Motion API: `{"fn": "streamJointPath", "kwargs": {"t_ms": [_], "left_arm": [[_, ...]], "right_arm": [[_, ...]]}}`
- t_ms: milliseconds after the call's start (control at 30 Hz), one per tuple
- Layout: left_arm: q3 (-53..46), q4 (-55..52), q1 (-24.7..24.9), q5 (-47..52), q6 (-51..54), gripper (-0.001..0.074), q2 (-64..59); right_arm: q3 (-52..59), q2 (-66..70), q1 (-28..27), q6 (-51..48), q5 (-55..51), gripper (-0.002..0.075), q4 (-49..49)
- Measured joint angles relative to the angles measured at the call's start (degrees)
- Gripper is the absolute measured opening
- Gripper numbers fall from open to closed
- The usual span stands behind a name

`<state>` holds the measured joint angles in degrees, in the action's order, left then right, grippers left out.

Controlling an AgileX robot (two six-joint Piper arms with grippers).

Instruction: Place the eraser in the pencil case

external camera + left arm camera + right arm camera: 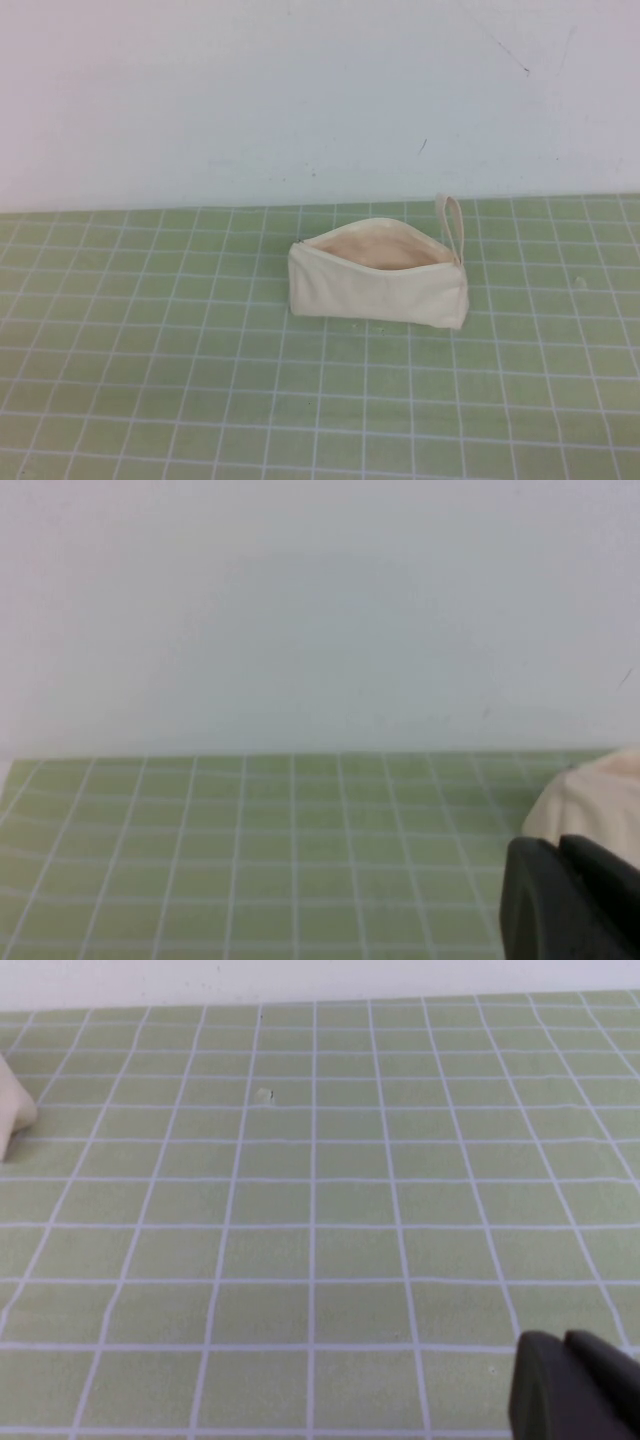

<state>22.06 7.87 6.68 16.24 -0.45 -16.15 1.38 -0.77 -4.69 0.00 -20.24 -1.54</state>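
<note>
The pencil case is a cream-white zip pouch lying on the green grid mat, its mouth open and showing a pale peach lining. Its loop strap is at the right end. The eraser is not in view in any frame. Neither arm shows in the high view. In the left wrist view my left gripper is shut and empty, with one end of the pencil case just beyond it. In the right wrist view my right gripper is shut and empty above bare mat, and a corner of the pencil case shows far off.
The green mat with white grid lines covers the table up to a white wall behind. A small pale speck lies on the mat to the right of the pouch.
</note>
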Motion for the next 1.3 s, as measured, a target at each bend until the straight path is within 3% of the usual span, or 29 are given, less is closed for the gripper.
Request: {"fn": "streamJointPath", "kwargs": {"t_ms": [267, 433, 767, 1133, 1300], "left_arm": [[-15.6, 0.3, -4.2, -0.7, 1.6, -0.0001, 15.2], [-23.0, 0.6, -4.7, -4.1, 1.3, -0.0001, 16.6], [-23.4, 1.0, -5.0, 2.7, 1.6, -0.0001, 16.6], [-23.3, 7.5, -5.0, 3.4, -1.5, -0.0001, 16.6], [-23.3, 7.4, -5.0, 3.4, 5.9, -0.0001, 16.6]], "right_arm": [[0.0, 0.0, 0.0, 0.0, 0.0, -0.0001, 0.0], [0.0, 0.0, 0.0, 0.0, 0.0, -0.0001, 0.0], [0.0, 0.0, 0.0, 0.0, 0.0, -0.0001, 0.0], [0.0, 0.0, 0.0, 0.0, 0.0, -0.0001, 0.0], [0.0, 0.0, 0.0, 0.0, 0.0, -0.0001, 0.0]]}}
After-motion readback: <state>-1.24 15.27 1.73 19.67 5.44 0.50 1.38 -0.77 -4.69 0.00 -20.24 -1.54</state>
